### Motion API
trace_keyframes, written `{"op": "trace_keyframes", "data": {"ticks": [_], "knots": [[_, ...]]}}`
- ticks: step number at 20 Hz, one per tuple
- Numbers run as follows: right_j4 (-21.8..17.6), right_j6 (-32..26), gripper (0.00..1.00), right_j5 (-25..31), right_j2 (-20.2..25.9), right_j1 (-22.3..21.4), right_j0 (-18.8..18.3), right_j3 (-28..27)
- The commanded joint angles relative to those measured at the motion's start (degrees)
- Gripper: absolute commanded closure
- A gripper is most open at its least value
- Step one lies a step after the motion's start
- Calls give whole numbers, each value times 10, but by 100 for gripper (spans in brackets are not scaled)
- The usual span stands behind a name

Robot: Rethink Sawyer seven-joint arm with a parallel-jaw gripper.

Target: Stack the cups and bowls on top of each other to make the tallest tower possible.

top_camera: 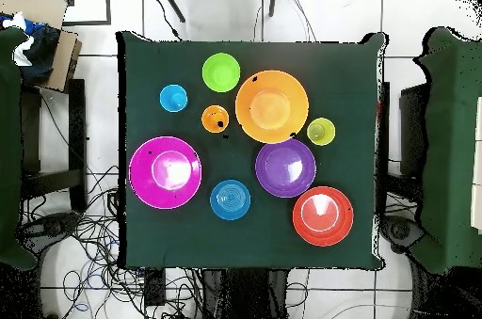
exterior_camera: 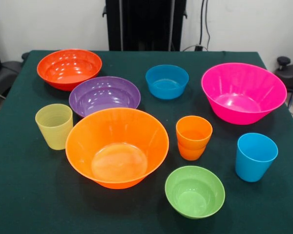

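Since every bowl and cup sat apart on the desk (exterior_camera: 24, 195), no tower had begun; the jaws were out of sight in both views. A wide base, the orange bowl (exterior_camera: 117, 147) or pink bowl (exterior_camera: 243, 92), seemed the sensible first pick.

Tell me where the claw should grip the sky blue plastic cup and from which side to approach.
Probably best from straight above, pinching one wall of the rim: the sky blue plastic cup stands upright, mouth open, so its rim is exposed. Its tapered, glossy sides could slip in a side grasp. It stands apart from the small orange plastic cup and the lime green plastic bowl.
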Motion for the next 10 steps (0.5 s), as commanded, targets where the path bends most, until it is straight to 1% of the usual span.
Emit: {"op": "trace_keyframes", "data": {"ticks": [1, 4, 6, 10], "knots": [[-58, -181, 100, -99, 66, -1, -47, 140], [-45, -217, 100, -194, 90, 13, -88, 198], [-39, -234, 100, -242, 109, 19, -112, 226], [-37, -246, 100, -302, 147, 30, -150, 260]]}}
